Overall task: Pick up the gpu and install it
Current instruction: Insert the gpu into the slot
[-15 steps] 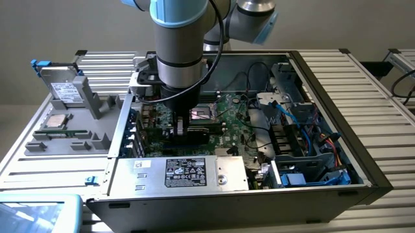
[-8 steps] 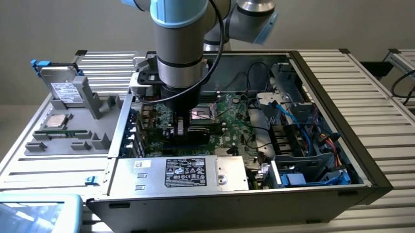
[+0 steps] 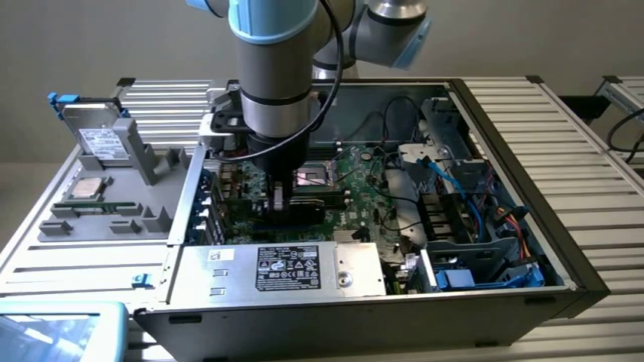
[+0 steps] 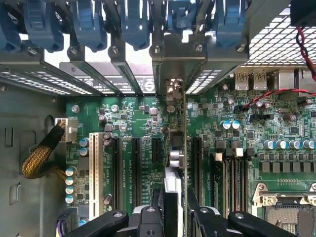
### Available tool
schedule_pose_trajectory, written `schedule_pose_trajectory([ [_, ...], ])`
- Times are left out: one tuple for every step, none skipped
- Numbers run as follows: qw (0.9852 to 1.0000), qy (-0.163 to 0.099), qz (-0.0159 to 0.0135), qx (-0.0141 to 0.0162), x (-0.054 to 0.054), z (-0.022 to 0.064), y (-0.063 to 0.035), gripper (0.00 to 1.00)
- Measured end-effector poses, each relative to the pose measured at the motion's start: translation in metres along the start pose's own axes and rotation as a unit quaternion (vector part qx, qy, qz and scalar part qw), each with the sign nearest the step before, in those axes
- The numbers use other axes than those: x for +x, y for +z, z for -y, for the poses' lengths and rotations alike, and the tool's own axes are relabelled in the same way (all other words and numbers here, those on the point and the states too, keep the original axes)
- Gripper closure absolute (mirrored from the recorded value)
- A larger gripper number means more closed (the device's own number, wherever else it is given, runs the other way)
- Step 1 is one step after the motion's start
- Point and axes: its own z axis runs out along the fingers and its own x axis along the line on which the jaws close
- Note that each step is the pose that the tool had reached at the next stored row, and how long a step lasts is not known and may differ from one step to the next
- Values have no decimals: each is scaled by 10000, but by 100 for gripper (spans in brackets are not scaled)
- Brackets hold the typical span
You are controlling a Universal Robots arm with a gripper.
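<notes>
My jaws [image 4: 171, 217] are clamped on the gpu [image 4: 174, 148], holding it edge-on by its upper edge, low inside the open computer case [image 3: 523, 226] and right over the green motherboard [image 4: 133, 118]. Taking that motherboard as my landmark, the card stands upright above the row of long black expansion slots [image 4: 136, 168], in line with one slot between the others, and its metal bracket [image 4: 170, 91] reaches toward the slotted rear wall of the case, where the blue retaining clips [image 4: 94, 24] sit. I cannot tell whether the bottom edge is already seated. To do this well, I judge the card must stay square to the motherboard and parallel to its slot, the bracket tucked into its own rear opening and not the neighbouring one, and the push should go straight down and even along the length, since a tilt could jam one end. From here the card looks very thin: a narrow green edge, some silver and dark parts along it, and the bright bracket at the far end.
</notes>
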Motion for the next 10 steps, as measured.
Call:
schedule_pose_trajectory([
  [10000, 0, 0, 2, 0, -4, 0, 72],
  [10000, 0, 0, 2, 0, -4, 0, 72],
  [10000, -1, 0, 3, 0, -4, 0, 72],
  [10000, 0, 0, 3, 0, -5, 1, 72],
  [10000, 1, 0, 4, 0, -6, 1, 72],
  [10000, 0, 0, 4, 0, -8, 2, 72],
  [10000, 0, 1, 5, 1, -12, 4, 72],
  [10000, -1, 0, 5, 1, -15, 6, 72],
  [10000, -1, -1, 4, 1, -17, 8, 72],
  [10000, 0, -2, 4, 1, -20, 10, 72],
])
